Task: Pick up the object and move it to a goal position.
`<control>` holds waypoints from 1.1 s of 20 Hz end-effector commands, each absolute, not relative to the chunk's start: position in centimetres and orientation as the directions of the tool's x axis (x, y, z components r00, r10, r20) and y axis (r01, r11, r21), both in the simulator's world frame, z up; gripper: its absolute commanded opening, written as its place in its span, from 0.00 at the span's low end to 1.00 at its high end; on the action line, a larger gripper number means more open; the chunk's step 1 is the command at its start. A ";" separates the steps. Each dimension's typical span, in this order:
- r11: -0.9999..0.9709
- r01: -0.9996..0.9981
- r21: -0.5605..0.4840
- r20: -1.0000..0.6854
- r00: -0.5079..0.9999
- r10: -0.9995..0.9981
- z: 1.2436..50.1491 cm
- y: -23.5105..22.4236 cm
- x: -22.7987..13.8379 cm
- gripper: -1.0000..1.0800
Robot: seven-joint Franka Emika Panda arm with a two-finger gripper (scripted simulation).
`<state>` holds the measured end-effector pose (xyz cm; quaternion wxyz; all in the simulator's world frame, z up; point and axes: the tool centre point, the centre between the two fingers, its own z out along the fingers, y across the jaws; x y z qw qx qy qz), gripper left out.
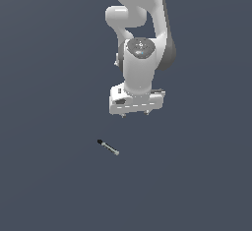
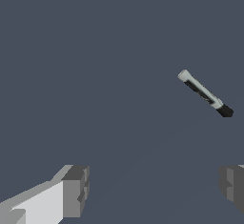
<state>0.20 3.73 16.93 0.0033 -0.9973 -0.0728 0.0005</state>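
Arm: the white Panda arm (image 1: 142, 23) comes down from the top of the exterior view, its wrist pointing down at the dark grey-blue floor (image 1: 49, 186).

Gripper: the gripper (image 1: 135, 114) hangs at the end of the arm, apart from the floor and from the pen. In the wrist view its two grey fingertips (image 2: 76, 189) stand wide apart with only bare floor between them, so the jaws are spread and hold nothing.

Pen: the pen (image 1: 108, 147) lies flat on the floor, a thin light grey shaft with a black end. In the exterior view it sits below the gripper and toward the exterior view's left of it, well clear of the fingers, with nothing touching it.

Pen's lie: it is slanted in the exterior view, the black end pointing away from the gripper toward the upper left and the grey end toward the lower right.

Pen in the wrist view: the pen (image 2: 206, 94) shows off to one side of the open gap, closer to one fingertip than to the other, and not between the fingertips.

Floor: plain and even in both views.
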 end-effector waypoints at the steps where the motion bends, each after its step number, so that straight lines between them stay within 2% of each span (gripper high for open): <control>1: -0.985 0.173 -0.005 -0.001 0.985 0.173 16.6 3.4 0.5 0.96; 11: -0.935 0.355 0.001 -0.003 0.935 0.355 14.5 1.0 2.7 0.96; 22: -0.816 0.578 0.003 -0.006 0.816 0.578 11.4 -2.5 5.3 0.96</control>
